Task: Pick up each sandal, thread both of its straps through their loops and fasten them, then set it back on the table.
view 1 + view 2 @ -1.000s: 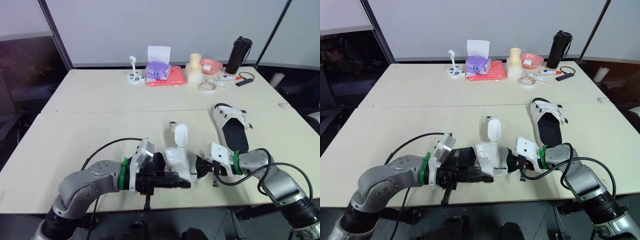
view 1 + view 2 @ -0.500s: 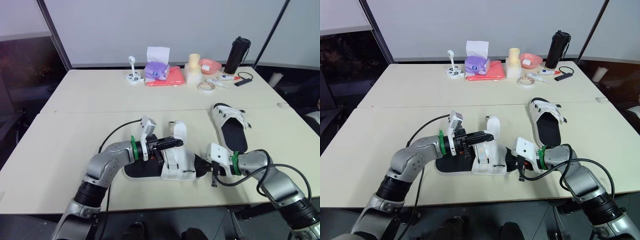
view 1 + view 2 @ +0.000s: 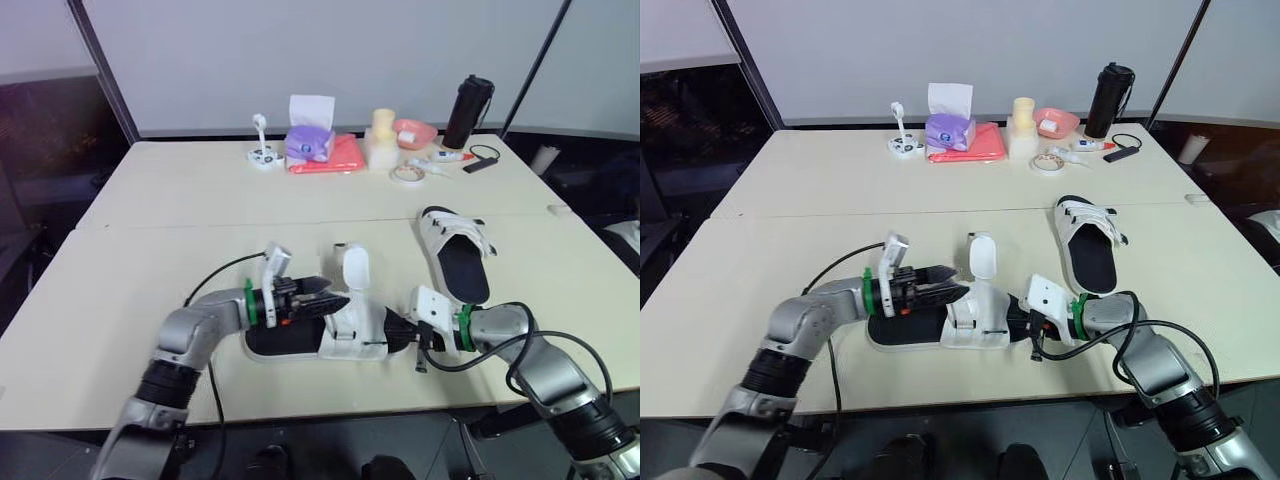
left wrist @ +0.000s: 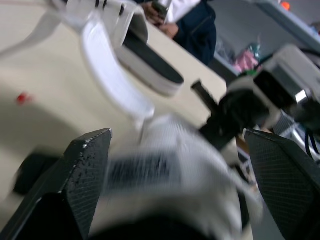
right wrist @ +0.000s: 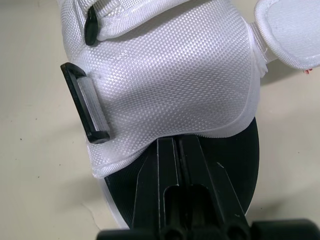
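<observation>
Right tool (image 5: 178, 145) rests shut on the sandal sole (image 3: 278, 340); left tool (image 3: 335, 300) gapes, eight o'clock of the strap (image 3: 355, 268). Tugging might break that contact.

Near sandal (image 3: 348, 337) at table (image 3: 140, 270) front, between left claw (image 3: 338, 298) and right claw (image 3: 392, 335); second sandal (image 3: 456, 255) behind, rightward.

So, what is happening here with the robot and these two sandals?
The robot is working on the near sandal, which lies on the table by the front edge. The right gripper rests its shut jaws on one end of the sandal's black sole. The left gripper, jaws open, reaches around the white upper from the other side. One strap stands up loose, not yet fastened. The second sandal lies apart on the robot's right, with no gripper on it.
</observation>
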Available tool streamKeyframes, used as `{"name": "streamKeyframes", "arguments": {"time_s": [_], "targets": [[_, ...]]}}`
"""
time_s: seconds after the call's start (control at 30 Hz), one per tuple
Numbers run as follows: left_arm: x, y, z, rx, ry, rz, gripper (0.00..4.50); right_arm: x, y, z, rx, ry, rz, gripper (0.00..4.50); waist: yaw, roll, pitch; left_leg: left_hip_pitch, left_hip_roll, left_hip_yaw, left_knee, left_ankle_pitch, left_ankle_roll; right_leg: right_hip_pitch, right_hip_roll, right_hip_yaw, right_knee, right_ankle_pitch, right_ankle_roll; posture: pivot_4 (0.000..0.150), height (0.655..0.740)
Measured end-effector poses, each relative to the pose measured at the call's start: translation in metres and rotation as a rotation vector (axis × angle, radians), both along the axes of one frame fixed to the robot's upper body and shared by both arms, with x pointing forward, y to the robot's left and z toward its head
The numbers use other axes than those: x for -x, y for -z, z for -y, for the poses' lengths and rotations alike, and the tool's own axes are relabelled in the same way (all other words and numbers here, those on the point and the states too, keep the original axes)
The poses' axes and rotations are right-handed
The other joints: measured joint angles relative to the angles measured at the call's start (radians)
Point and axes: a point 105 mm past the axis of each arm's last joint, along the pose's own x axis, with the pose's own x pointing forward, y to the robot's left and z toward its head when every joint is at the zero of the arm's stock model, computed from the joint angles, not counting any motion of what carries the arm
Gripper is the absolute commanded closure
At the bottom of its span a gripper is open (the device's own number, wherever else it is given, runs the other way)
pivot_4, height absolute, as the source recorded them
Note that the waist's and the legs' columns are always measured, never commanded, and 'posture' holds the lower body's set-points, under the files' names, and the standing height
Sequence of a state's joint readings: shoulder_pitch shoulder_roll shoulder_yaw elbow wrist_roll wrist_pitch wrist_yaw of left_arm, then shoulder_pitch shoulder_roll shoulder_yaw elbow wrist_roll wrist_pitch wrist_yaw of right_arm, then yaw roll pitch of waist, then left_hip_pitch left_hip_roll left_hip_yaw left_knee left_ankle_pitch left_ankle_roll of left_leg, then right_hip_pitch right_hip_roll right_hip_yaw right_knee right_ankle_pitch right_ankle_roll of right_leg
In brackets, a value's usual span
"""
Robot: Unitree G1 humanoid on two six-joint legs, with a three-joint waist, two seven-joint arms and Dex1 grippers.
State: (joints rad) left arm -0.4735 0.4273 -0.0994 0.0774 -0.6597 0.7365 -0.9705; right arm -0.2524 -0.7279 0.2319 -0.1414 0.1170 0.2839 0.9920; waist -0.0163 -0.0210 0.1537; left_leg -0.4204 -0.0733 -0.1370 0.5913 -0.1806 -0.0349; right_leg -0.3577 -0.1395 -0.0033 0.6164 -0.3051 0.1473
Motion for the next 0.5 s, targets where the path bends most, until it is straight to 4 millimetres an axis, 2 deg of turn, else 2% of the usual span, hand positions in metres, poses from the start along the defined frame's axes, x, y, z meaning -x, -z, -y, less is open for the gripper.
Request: {"name": "streamKeyframes", "arguments": {"time_s": [0.07,0.23,0.33,0.5], "targets": [[-0.001,-0.004,-0.011,-0.006,-0.004,0.001,0.12,-0.002,0.000,-0.001,0.002,-0.002,0.005,4.50,0.003,0.000,0.000,0.000,0.002,-0.001,0.000,0.000,0.000,0.000,0.002,0.000,0.000,0.001,-0.002,0.150,0.7400],[-0.020,-0.020,-0.039,0.027,-0.119,-0.005,0.12,-0.006,0.001,-0.004,-0.004,-0.006,0.011,4.50,0.001,0.000,0.000,0.000,0.002,-0.004,0.000,0.000,0.000,-0.001,0.004,0.001,0.000,0.002,-0.004,0.150,0.7400],[-0.020,-0.017,-0.038,0.024,-0.118,-0.042,0.12,-0.007,0.001,-0.006,-0.013,-0.009,0.016,4.50,-0.001,0.000,0.000,0.000,0.002,-0.004,0.000,-0.001,-0.001,-0.002,0.004,0.002,0.000,0.002,-0.004,0.150,0.7400],[-0.023,0.007,-0.022,0.000,-0.101,-0.161,0.12,-0.008,0.001,-0.006,-0.011,-0.013,0.020,4.50,0.002,0.000,0.000,0.001,0.002,-0.003,-0.001,-0.001,-0.001,-0.002,0.005,0.002,0.000,0.003,-0.005,0.150,0.7400]]}}
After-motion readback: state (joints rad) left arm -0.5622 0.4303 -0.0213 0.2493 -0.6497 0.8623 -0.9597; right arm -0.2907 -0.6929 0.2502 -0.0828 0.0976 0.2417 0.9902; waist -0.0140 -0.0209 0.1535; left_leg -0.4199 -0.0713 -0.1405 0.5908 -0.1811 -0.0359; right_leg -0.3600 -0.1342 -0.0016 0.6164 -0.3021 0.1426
